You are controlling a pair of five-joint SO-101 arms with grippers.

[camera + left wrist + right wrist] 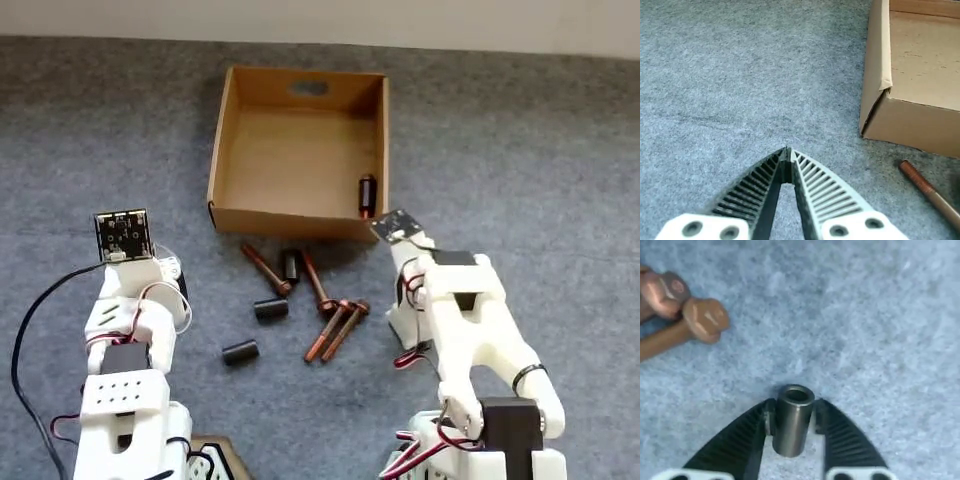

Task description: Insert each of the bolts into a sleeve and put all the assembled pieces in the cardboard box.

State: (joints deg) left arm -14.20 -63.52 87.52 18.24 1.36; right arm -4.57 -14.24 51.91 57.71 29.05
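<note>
My right gripper (794,407) is closing on a dark metal sleeve (792,422), resting on the grey carpet with its open end pointing outward. Two copper bolt heads (704,320) lie close by. In the high view several copper bolts (331,331) and three black sleeves (270,309) lie scattered in front of the cardboard box (224,140). One assembled piece (367,195) rests inside the box by its right wall. My left gripper (786,153) is shut and holds nothing; it hovers over bare carpet near the box's front-left corner (879,102), with one bolt (930,193) off to the side.
The right arm (462,310) stands right of the bolts and the left arm (128,330) to their left. Grey carpet covers the whole table. Open carpet lies on both sides of the box.
</note>
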